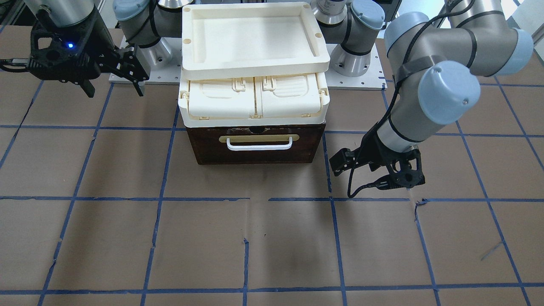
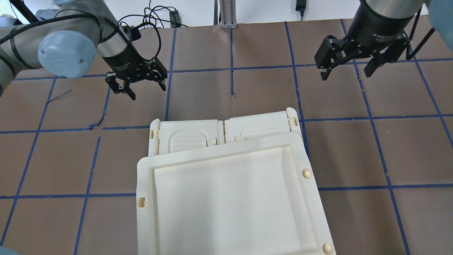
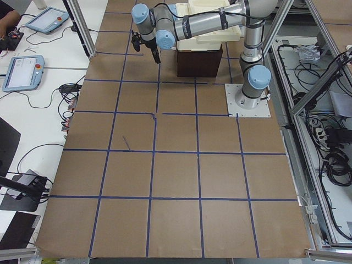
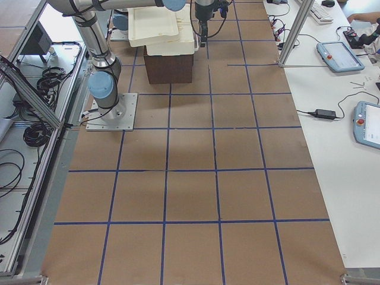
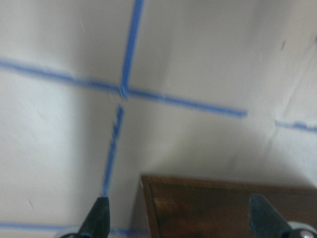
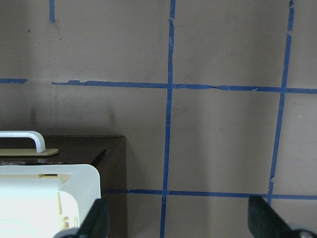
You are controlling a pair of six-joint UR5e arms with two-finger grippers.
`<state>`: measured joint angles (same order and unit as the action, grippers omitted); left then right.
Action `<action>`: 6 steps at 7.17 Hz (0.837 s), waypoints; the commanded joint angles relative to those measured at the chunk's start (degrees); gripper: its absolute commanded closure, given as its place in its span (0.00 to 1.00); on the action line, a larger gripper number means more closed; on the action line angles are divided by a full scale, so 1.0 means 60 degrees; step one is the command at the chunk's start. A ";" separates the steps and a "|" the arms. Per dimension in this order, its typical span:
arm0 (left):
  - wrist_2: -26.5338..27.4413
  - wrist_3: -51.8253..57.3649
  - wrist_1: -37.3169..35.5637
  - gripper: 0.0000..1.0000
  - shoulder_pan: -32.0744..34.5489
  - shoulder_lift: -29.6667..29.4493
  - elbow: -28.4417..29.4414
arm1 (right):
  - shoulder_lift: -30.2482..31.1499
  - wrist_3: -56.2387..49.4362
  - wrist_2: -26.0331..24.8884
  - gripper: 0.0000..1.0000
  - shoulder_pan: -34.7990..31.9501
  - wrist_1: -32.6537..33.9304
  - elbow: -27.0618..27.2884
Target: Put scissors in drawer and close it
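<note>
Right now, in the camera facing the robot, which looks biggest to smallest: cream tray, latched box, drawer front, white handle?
1. cream tray, helped by being nearest the camera
2. latched box, partly hidden under the tray
3. drawer front
4. white bar handle

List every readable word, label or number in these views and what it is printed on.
"2F Adaptive": white print on the black body of the right gripper, overhead view; the rest of that line is too small to read.
White print on the left gripper body: too blurred to read.
The drawer and its brass plate: no lettering visible.
</note>
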<state>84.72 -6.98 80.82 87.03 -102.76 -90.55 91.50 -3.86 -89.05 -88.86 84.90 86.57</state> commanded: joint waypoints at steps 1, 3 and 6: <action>0.0821 0.0182 0.1546 0.00 -0.0177 0.1141 0.0236 | 0.0000 -0.0015 -0.0012 0.00 0.0000 0.0000 0.0016; 0.1188 0.0269 0.2292 0.00 -0.0252 0.1802 0.0327 | 0.0000 -0.0045 0.0018 0.00 0.0000 -0.0014 0.0030; 0.2046 0.0778 0.2845 0.00 -0.0280 0.2127 0.0194 | -0.0015 -0.0074 0.0018 0.00 0.0000 0.0000 0.0059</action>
<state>93.76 -4.49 95.99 85.57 -90.73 -89.22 91.42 -4.26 -88.95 -88.86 84.89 86.85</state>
